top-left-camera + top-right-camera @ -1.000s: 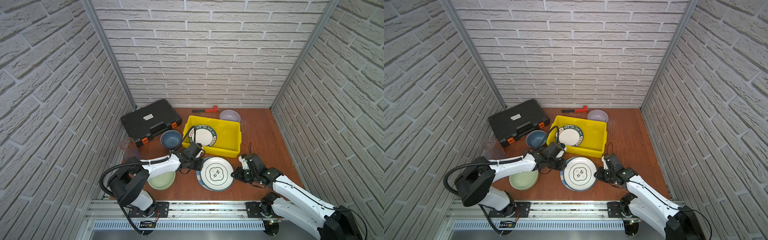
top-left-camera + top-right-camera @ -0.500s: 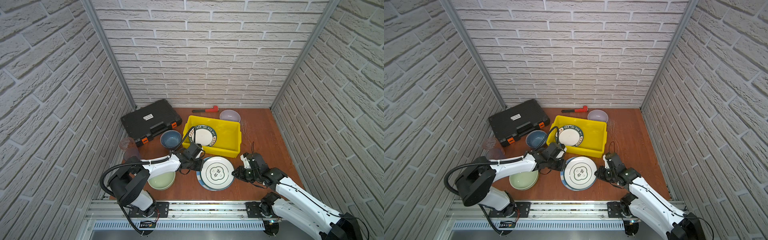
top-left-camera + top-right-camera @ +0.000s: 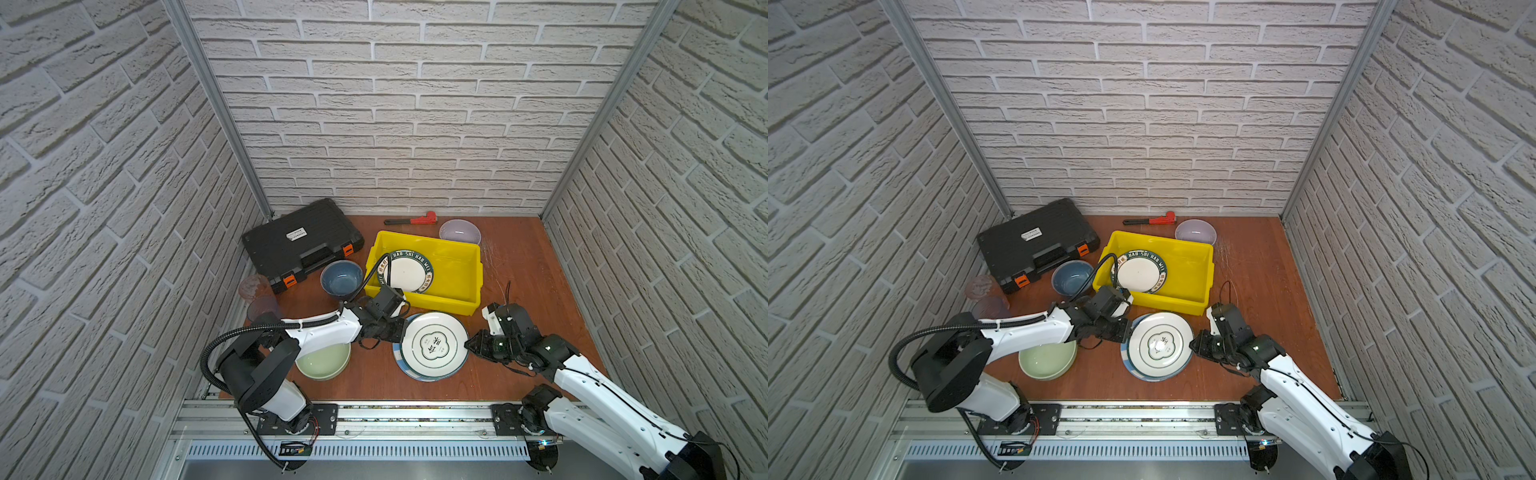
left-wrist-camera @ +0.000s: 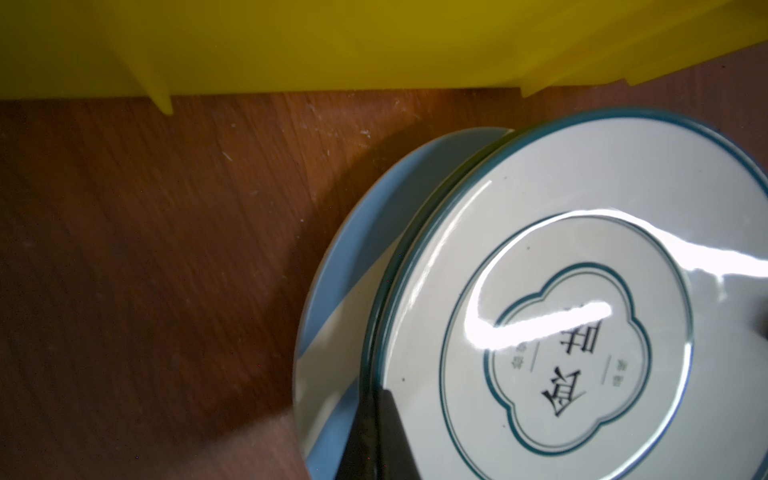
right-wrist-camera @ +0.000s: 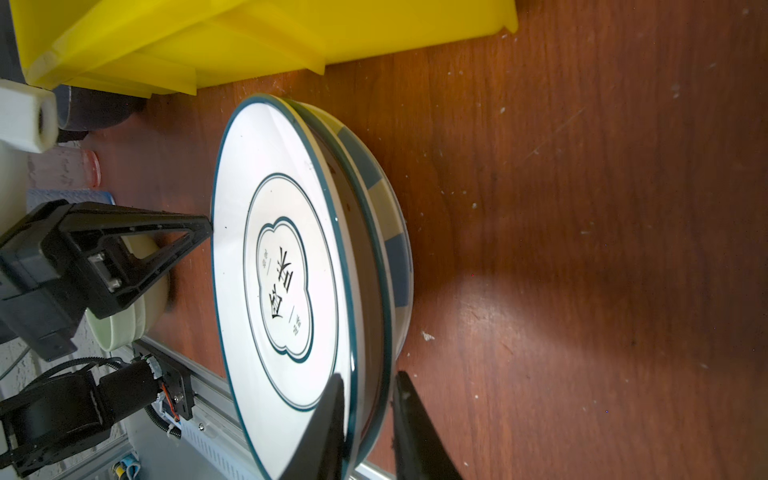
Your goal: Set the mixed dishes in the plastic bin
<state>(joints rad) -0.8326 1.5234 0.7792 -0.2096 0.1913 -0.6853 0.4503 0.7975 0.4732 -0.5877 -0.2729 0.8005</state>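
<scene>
The white plate (image 3: 434, 347) is being supported by the striped plate (image 3: 402, 365), on the table (image 3: 519, 270) just in front of the bin (image 3: 436, 305). Its rim is being straddled by the right gripper (image 5: 370, 376), fingers narrow; whether it is being pinched cannot be told. The opposite edge is being braced by the left gripper (image 5: 208, 226), fingers closed on nothing. Likely trouble: both rims being caught together, or the glossy plate being squeezed out of a shallow grip and dropped against the bin wall.
</scene>
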